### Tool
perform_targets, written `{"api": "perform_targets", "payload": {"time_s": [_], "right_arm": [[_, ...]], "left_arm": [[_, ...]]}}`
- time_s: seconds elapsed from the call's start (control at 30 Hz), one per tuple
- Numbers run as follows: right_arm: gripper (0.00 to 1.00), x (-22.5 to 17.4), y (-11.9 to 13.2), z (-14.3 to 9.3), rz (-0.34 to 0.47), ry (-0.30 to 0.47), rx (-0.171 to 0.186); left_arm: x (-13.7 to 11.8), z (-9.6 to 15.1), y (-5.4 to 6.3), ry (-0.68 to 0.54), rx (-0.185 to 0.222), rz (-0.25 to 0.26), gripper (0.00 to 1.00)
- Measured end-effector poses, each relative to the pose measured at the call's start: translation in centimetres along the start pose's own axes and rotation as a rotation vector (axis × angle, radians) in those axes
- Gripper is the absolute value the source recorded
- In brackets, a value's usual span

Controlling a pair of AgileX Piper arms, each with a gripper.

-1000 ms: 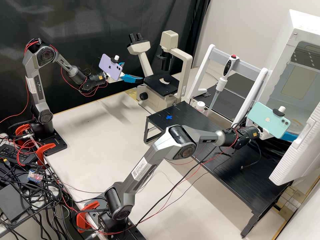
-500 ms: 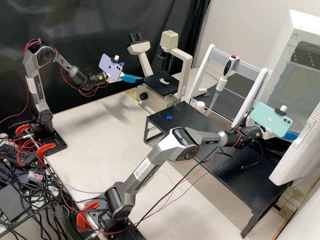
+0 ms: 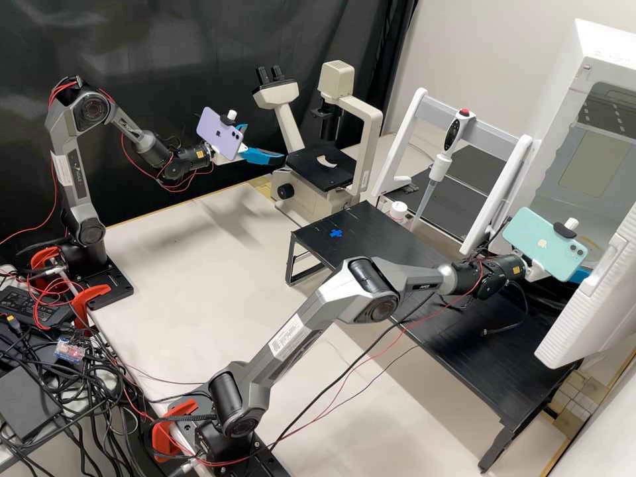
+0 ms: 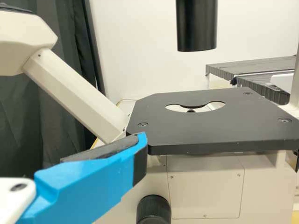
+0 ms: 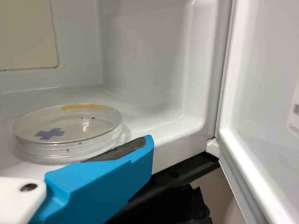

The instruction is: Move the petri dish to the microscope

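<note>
The right pincer [image 3: 582, 274], closed beside the clear dish [image 5: 70, 133], could, if misaligned, shove it deeper into the white box [image 5: 145, 56].

a blue cross [image 3: 336, 233] on the black table [image 3: 374, 228], a bluish cross [image 5: 49, 134] on the clear dish [image 5: 77, 150]; a fruit sign [image 3: 219, 134] on the purple phone [image 3: 228, 144], one on the green phone [image 3: 553, 250].

high view | right end effector [image 3: 581, 273] | partly hidden (behind white door [image 3: 593, 318])
</note>
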Motion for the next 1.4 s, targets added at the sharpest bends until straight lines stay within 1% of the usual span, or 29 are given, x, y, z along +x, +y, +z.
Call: {"api": "perform_targets", "payload": {"time_s": [0.2, 0.6, 0.8, 0.93, 1.23, 1.4], "right_arm": [[0.00, 0.0, 0.4, 0.4, 0.009, -0.005, 0.000], [0.00, 0.0, 0.5, 0.4, 0.009, -0.005, -0.001], [0.00, 0.0, 0.5, 0.4, 0.007, -0.003, 0.007], [0.00, 0.0, 0.5, 0.5, 0.006, -0.003, 0.000], [0.00, -0.1, 0.8, 0.8, 0.009, -0.010, 0.000], [0.00, -0.2, 0.9, 1.2, 0.009, -0.017, 0.015]], "left_arm": [[0.0, 0.0, 0.0, 0.000, 0.000, 0.000, 1.00], [0.0, 0.0, 0.0, 0.000, 0.000, 0.000, 1.00], [0.0, 0.0, 0.0, 0.000, 0.000, 0.000, 1.00], [0.0, 0.0, 0.0, 0.000, 0.000, 0.000, 1.00], [0.0, 0.0, 0.0, 0.000, 0.000, 0.000, 1.00], [0.0, 0.0, 0.0, 0.000, 0.000, 0.000, 1.00]]}}
